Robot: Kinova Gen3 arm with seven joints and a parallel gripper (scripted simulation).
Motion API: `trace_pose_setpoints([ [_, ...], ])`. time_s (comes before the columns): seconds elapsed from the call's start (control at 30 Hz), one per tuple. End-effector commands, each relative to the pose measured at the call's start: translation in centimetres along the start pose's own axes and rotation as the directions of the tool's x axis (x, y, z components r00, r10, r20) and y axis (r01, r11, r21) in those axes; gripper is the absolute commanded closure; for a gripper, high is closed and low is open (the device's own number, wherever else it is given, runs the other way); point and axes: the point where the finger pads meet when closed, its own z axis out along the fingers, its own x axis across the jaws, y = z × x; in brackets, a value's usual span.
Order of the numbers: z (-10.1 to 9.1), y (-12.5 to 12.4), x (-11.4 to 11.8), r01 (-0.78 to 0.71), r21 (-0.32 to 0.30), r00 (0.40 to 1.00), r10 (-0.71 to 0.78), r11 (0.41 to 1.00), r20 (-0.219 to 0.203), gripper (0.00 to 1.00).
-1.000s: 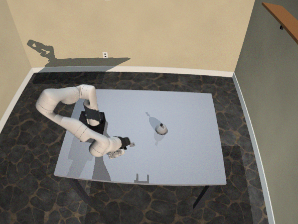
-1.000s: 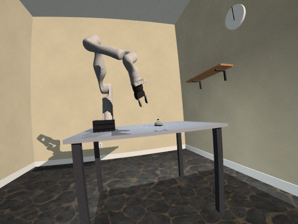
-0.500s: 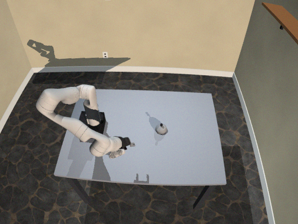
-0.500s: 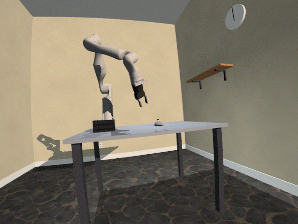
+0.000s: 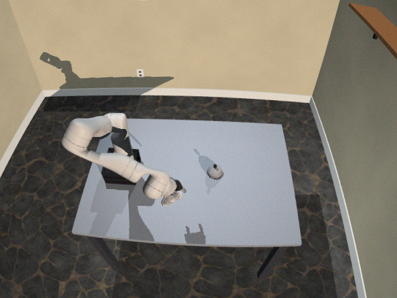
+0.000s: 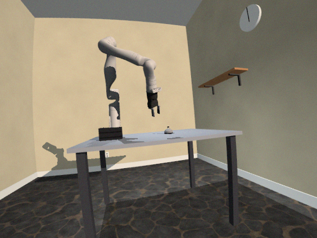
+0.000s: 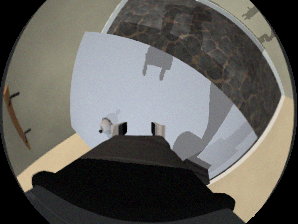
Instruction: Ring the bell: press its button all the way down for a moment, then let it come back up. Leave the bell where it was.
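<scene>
- The fingers (image 6: 158,109) are shown spread to their full width, with nothing held between them; the two tips are also seen at the lower middle of the wrist view.
- The gripper (image 6: 155,111) is directed downward and is suspended well above the table (image 6: 213,133), out of contact with every object.
- The arm (image 6: 128,54) is carried up from a dark base block (image 6: 110,133) at one end of the table and is bent over toward the table's middle.
- The bell (image 5: 214,172), a small domed body with a dark button (image 5: 215,166) on top, is seen standing upright near the table's centre, well apart from the gripper and to one side of it.
- In the wrist view the bell (image 7: 107,124) appears just beside one fingertip, left of the middle of the picture.
- Risk, as judged: with the fingers spread, a centred descent could straddle the button and leave it unpressed, or land on the dome.
- Risk, as judged: an off-centre or slanted push could slide or tip the bell from its place; a shallow press could fail to ring it.
</scene>
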Motion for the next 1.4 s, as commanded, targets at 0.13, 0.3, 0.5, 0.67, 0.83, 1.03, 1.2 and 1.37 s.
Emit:
trace_pose_setpoints([
  [0.13,4.2,0.8,-5.2,0.210,-0.024,0.963,-0.211,0.977,-0.166,0.00],
  [0.3,6.3,1.2,-7.9,0.330,-0.034,0.910,-0.328,0.943,-0.253,0.00],
  [0.5,7.8,1.6,-9.8,0.413,-0.044,0.861,-0.406,0.910,-0.306,0.00],
  [0.67,9.7,2.4,-12.4,0.521,-0.060,0.782,-0.504,0.852,-0.367,0.00],
  [0.83,9.7,2.4,-12.4,0.521,-0.060,0.782,-0.504,0.852,-0.367,0.00],
  [1.03,9.7,2.4,-12.4,0.521,-0.060,0.782,-0.504,0.852,-0.367,0.00],
  [1.2,10.3,2.8,-13.3,0.554,-0.066,0.753,-0.534,0.830,-0.384,0.00],
  [1.37,10.9,3.1,-14.2,0.587,-0.073,0.723,-0.562,0.807,-0.400,0.00],
])
